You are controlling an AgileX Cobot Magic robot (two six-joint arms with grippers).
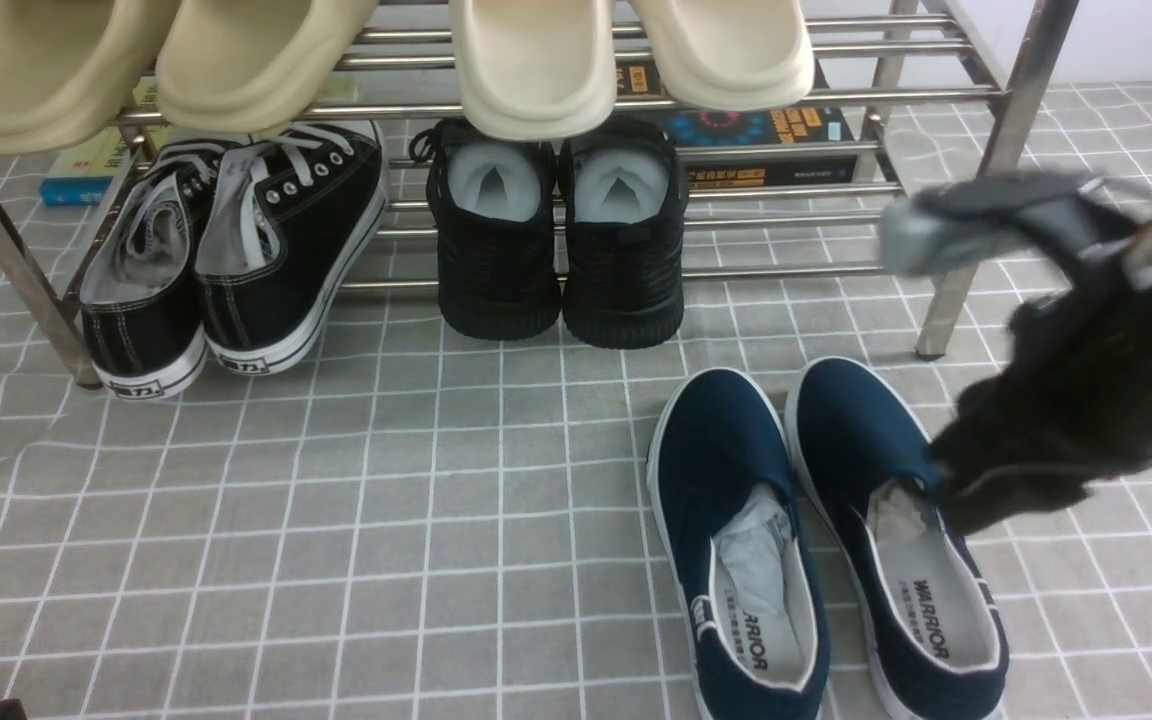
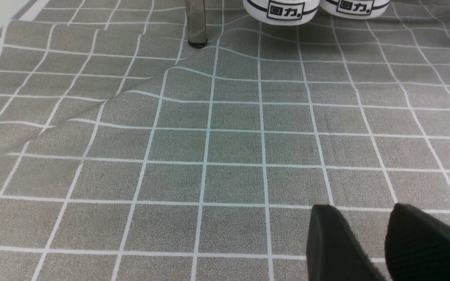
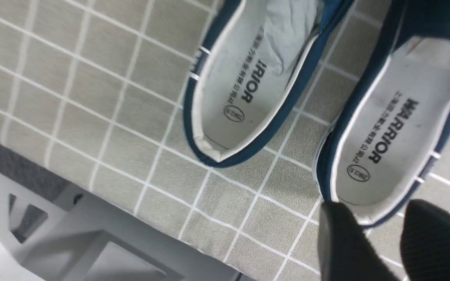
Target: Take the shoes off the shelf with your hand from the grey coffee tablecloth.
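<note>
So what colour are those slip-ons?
The slip-ons are navy blue with white soles, clearest in the front view.

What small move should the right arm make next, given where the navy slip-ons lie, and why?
Probably lift the right gripper straight up, clear of the shoe beneath it. Both navy slip-ons lie side by side on the grey cloth in front of the shelf, off its bars, and the jaws stand apart, gripping nothing.
</note>
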